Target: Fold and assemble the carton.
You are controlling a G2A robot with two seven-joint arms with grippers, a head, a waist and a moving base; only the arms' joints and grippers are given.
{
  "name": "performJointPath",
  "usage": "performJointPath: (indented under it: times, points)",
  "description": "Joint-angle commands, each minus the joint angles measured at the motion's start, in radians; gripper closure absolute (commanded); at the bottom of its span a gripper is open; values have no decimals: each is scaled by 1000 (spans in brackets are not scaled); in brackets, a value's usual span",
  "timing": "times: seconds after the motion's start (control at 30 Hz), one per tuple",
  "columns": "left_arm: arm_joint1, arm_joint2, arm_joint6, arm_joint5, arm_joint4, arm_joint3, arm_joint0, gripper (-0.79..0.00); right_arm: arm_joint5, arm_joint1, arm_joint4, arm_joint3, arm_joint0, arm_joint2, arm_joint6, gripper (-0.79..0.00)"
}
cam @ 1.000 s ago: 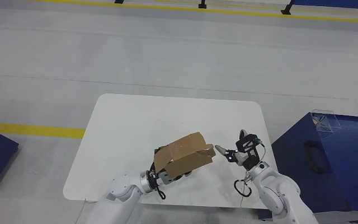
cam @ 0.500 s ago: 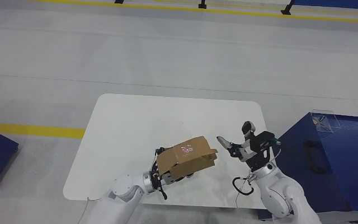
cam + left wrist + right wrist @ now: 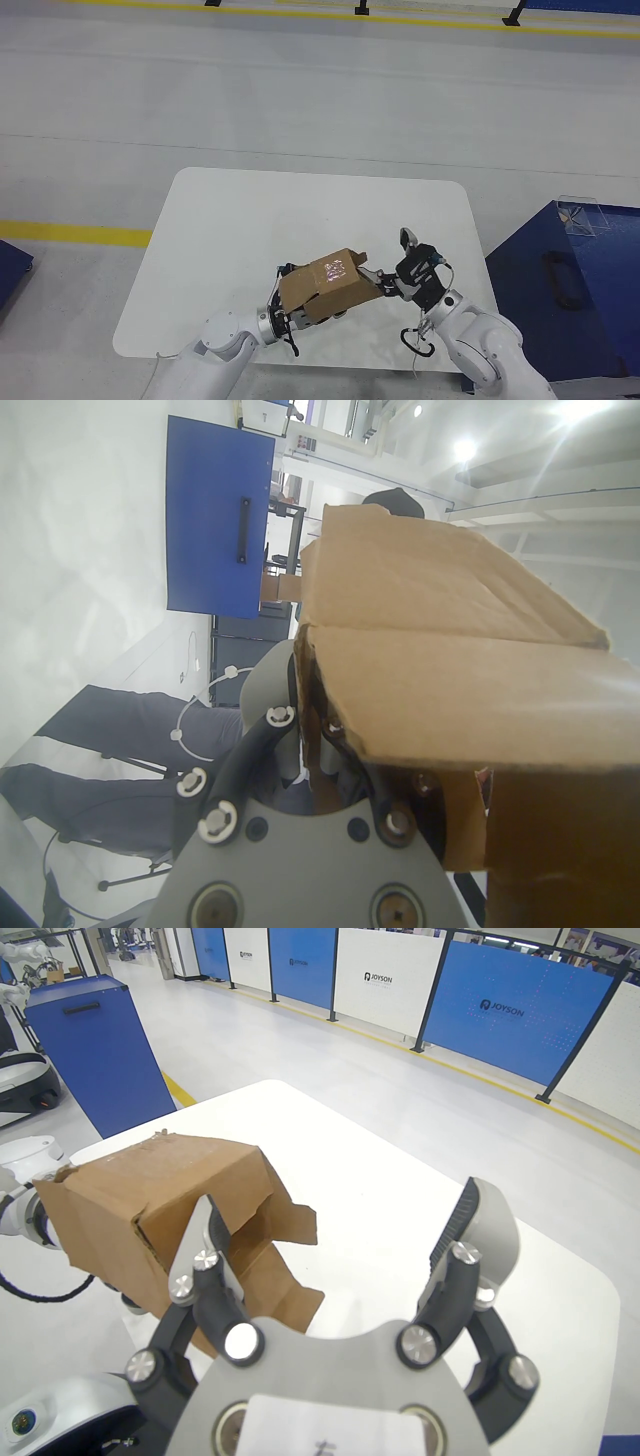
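A brown carton is held just above the near part of the white table, its open end and loose flaps turned toward the right arm. My left gripper is shut on the carton's near wall, and the cardboard hides the fingertips. In the right wrist view the carton shows two flaps hanging out of its open end. My right gripper is open at that end, with one finger against the carton's edge and the other finger free over the table. In the top view the right gripper is beside the carton.
A blue cabinet stands close to the table's right edge, with a clear holder on top. Bare tabletop stretches beyond the carton. A yellow floor line runs to the left.
The right gripper swung out, then came back left to the carton's open end, still open. The carton has levelled and dropped slightly in the left gripper.
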Motion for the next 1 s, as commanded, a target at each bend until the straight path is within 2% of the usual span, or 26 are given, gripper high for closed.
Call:
performJointPath:
  times: [0.0,0.5,0.97]
  points:
    - [1,-1,-4,-2,0,-2,1,0,0,-1,5,11,9,-4,2,-785]
    - [1,1,-13,-3,4,-6,0,0,-21,-2,53,43,40,-9,13,-785]
    - [-1,-5,-4,-22,-22,-7,0,0,-41,10,93,36,-13,98,-13,-785]
